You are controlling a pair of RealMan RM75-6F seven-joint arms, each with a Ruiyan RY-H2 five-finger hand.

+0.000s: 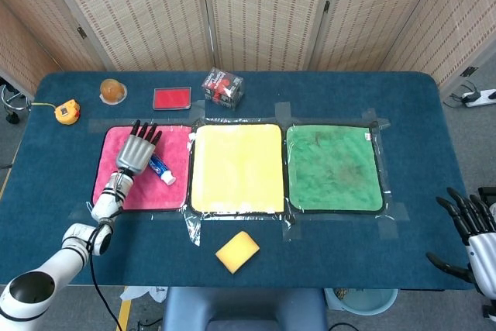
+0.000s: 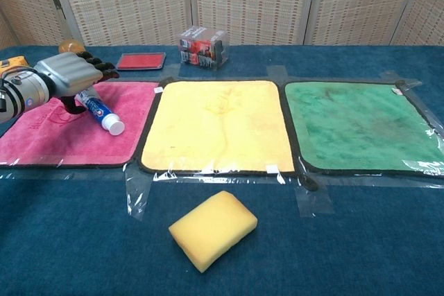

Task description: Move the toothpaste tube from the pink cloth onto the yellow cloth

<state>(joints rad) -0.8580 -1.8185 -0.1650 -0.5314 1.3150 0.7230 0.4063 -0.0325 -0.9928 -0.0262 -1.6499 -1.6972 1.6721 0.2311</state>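
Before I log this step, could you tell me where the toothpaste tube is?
The toothpaste tube lies on the pink cloth, near its right edge, partly under the left hand.

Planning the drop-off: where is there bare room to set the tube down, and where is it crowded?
The yellow cloth is entirely bare, as is the green cloth. The pink cloth is crowded: the left robot hand hovers over the toothpaste tube.
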